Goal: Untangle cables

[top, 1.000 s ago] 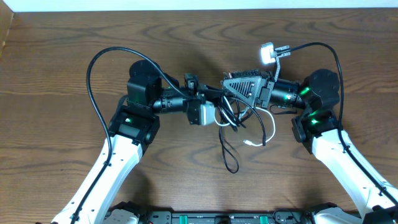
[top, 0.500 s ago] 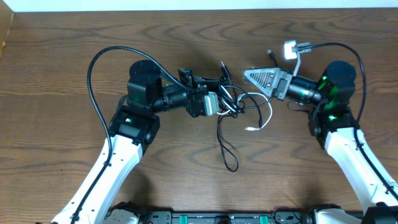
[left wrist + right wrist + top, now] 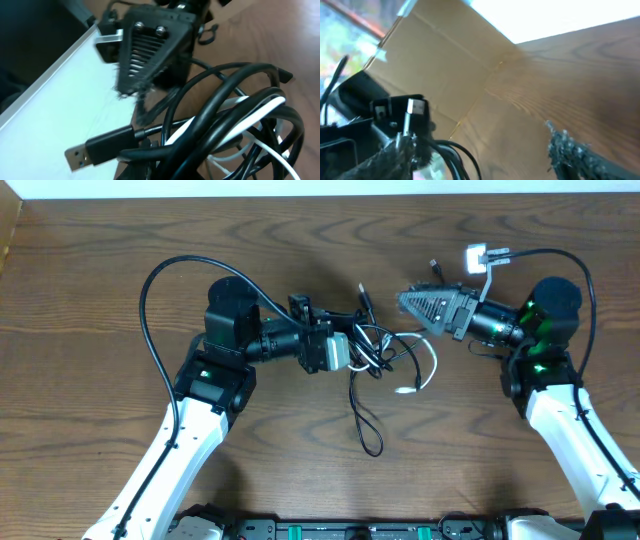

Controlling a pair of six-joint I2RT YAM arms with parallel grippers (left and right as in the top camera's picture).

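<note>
On the left of the wooden table (image 3: 90,270), the left gripper (image 3: 342,352) points toward the middle and is clenched on the cables (image 3: 375,350), a knotted bundle bunched right at its fingertips. In the left wrist view the cords crowd close to the camera: several black ones looped over each other, a white cable (image 3: 260,107) threaded among them, and a black USB plug (image 3: 85,154) sticking out to the left. Seen from above, a long black loop (image 3: 368,430) trails from the knot toward the near edge, and the white cable's plug end (image 3: 403,390) hangs in the air just right of it. Further right, the right gripper (image 3: 408,300) faces the bundle, apart from it, its fingers (image 3: 395,152) spread wide and grasping nothing.
</note>
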